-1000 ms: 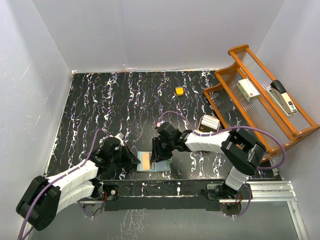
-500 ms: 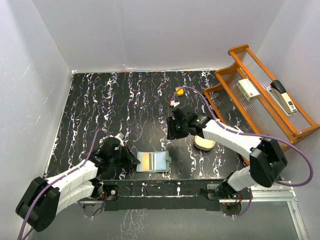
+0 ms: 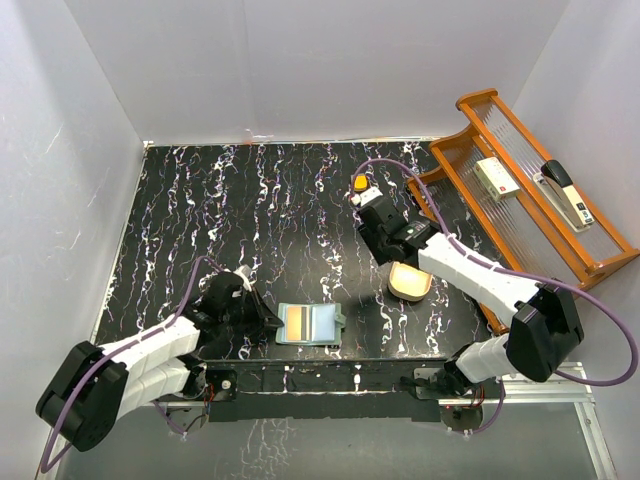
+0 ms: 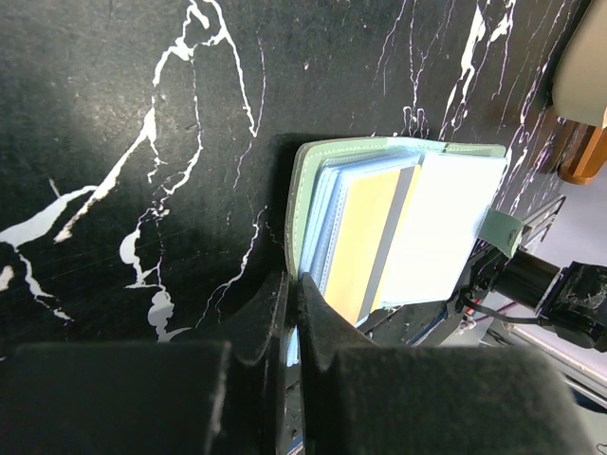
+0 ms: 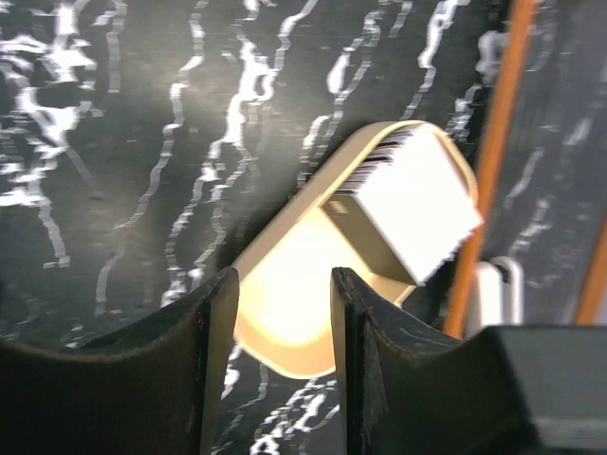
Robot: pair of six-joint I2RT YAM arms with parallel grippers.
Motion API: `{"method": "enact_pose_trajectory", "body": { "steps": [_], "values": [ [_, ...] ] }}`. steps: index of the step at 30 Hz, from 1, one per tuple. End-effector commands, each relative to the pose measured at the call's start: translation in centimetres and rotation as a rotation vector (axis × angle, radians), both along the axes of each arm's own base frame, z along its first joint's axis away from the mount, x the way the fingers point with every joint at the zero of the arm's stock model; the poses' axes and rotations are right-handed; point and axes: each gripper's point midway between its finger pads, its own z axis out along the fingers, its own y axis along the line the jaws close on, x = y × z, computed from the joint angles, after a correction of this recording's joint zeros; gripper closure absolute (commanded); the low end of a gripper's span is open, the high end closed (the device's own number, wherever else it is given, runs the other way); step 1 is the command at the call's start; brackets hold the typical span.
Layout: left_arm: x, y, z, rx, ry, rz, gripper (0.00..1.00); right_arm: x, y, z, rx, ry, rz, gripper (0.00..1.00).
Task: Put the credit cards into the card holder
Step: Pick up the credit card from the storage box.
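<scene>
Two arms at work here; our left gripper (image 4: 291, 294) is squeezed tight on the left edge of the card holder (image 3: 310, 323), which lies open on the near middle of the table (image 3: 200, 220) with a yellow card (image 4: 365, 237) tucked inside; right gripper (image 5: 282, 284) hangs with its jaws partly apart and nothing in them, over the tan dish (image 5: 275, 242) further right; we see more credit cards (image 5: 408, 204) stacked in that dish, close by the wooden rack (image 3: 520, 200).

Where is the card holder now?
In the top view the card holder lies open at the near edge of the table, just left of centre, its left edge between the fingers of the left gripper; the tan dish sits farther right.
</scene>
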Motion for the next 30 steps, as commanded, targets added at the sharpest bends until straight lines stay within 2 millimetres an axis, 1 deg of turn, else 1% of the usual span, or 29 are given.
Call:
{"method": "enact_pose_trajectory", "body": {
  "steps": [1,3,4,10,13,17,20,23,28,30],
  "values": [
    [-0.1,-0.2,0.1,0.008,0.002,-0.035,1.0,2.4,-3.5,1.7,-0.162,-0.095,0.01,0.56],
    [-0.2,-0.1,0.0,0.011,0.004,-0.037,1.0,2.9,-4.2,1.1,-0.183,-0.078,0.028,0.49],
    [-0.3,-0.1,0.0,0.009,0.003,-0.036,1.0,3.0,-4.6,0.7,-0.202,-0.063,0.036,0.48],
    [-0.5,-0.2,-0.1,0.005,0.012,-0.048,1.0,3.7,-6.0,-1.2,-0.252,-0.012,0.06,0.48],
    [-0.5,-0.2,-0.1,0.013,0.011,-0.056,1.0,4.3,-7.2,-2.1,-0.3,0.004,0.056,0.47],
    [-0.5,-0.1,0.2,0.006,0.003,-0.051,1.0,5.1,-7.8,-2.7,-0.335,0.015,0.077,0.47],
    [-0.6,-0.1,0.4,0.006,0.001,-0.049,1.0,5.3,-8.1,-3.7,-0.368,0.03,0.092,0.46],
    [-0.7,0.1,0.4,0.011,0.001,-0.049,1.0,5.4,-8.9,-4.6,-0.42,0.035,0.089,0.46],
    [-0.8,0.2,0.4,0.013,-0.001,-0.046,1.0,6.3,-9.6,-5.1,-0.453,-0.006,0.071,0.45],
    [-0.9,0.3,0.2,0.013,0.004,-0.045,1.0,6.5,-10.2,-5.3,-0.486,-0.016,0.057,0.45]
  ]
}}
